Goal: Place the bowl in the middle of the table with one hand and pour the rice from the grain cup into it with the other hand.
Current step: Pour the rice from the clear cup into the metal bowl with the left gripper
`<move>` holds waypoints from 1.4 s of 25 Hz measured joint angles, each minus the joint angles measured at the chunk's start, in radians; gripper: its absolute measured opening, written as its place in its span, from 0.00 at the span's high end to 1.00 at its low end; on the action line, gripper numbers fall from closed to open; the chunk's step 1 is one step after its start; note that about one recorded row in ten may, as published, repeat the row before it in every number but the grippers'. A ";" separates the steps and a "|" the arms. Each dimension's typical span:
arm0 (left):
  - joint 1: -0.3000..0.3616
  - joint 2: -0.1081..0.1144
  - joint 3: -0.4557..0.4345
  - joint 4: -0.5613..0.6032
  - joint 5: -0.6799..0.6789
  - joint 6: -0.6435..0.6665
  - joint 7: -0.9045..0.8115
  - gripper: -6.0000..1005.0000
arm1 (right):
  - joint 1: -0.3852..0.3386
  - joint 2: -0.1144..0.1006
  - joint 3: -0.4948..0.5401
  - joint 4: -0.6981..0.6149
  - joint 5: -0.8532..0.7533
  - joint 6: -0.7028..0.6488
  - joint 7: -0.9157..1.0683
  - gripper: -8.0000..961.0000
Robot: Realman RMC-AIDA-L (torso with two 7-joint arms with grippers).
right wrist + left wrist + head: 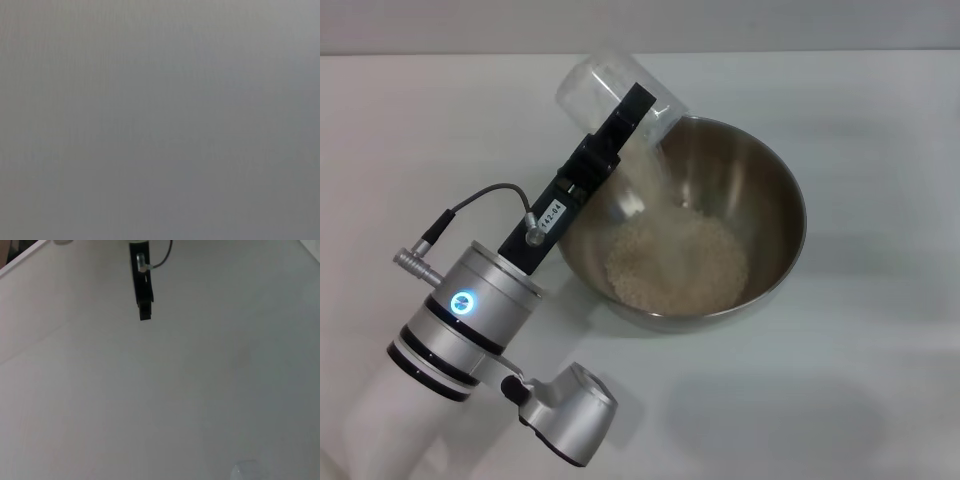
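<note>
**Rice mid-pour**

Left gripper (625, 120) was clamped on the small clear plastic grain cup (615, 85), tipped; off-white rice (677, 262) streamed just below into the large stainless-steel bowl (770, 190) on the white table (880, 380). The cup looked light, slippery; grip sidewall. Right gripper in view.

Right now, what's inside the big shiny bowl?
A heap of rice lies in the bowl, with more pouring from the grain cup the left end effector tips. The bottom underneath is hidden.
</note>
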 joint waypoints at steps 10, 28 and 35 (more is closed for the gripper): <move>0.006 0.000 0.013 0.001 0.004 -0.012 0.007 0.97 | -0.002 0.001 0.000 -0.001 0.000 -0.002 0.000 0.65; 0.019 0.000 0.006 -0.008 0.000 -0.055 -0.022 0.97 | -0.003 0.002 0.000 0.000 0.000 -0.009 0.000 0.65; 0.027 0.000 -0.023 -0.006 -0.004 -0.057 -0.025 0.97 | -0.005 0.003 0.000 0.000 0.000 -0.009 0.000 0.65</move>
